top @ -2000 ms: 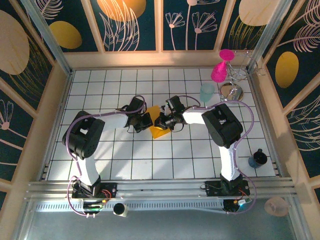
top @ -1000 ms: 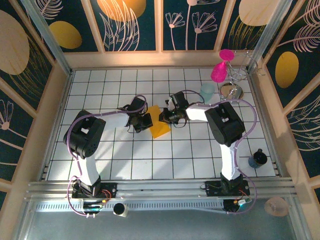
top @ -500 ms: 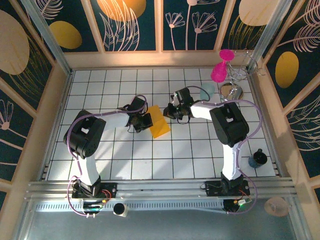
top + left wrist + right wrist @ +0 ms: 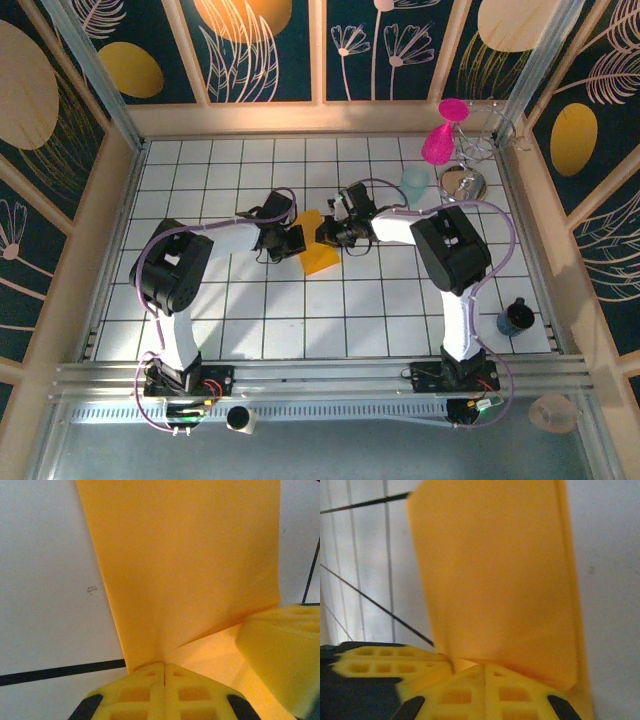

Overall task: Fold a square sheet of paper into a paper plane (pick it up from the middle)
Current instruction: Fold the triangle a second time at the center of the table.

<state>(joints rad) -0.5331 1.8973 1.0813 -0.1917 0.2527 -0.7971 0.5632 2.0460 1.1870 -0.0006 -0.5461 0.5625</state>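
The left gripper (image 4: 165, 675) is holding its jaws together, its tips bearing down on the near edge of the sheet of paper (image 4: 185, 565). The right gripper (image 4: 485, 677) is doing the same from the opposite side, its own jaws also closed. Whether either is nipping a layer between its tips I cannot tell. The sheet is lying partly folded near the middle of the tiled table (image 4: 300, 320), between the two grippers, and one flap seems to be lifting off the tiles. The step in hand looks like setting a crease. Doing it well is probably a matter of pressing flat with closed tips and sliding along the fold line while the other arm is pinning the paper, so that it is not skating across the smooth tiles. Paper this thin is likely to buckle or tear if the two tips drag away from each other. The left wrist view is showing a diagonal crease running out from the tips and a finger (image 4: 280, 655) of the right gripper resting by the sheet's corner, detail too fine to read from above. The right wrist view is showing the opposite flap with a doubled edge along its right side. The overhead view is giving the wider placing: a narrow orange shape (image 4: 320, 258), not yet a plane, well apart from the pale cup (image 4: 414, 183).
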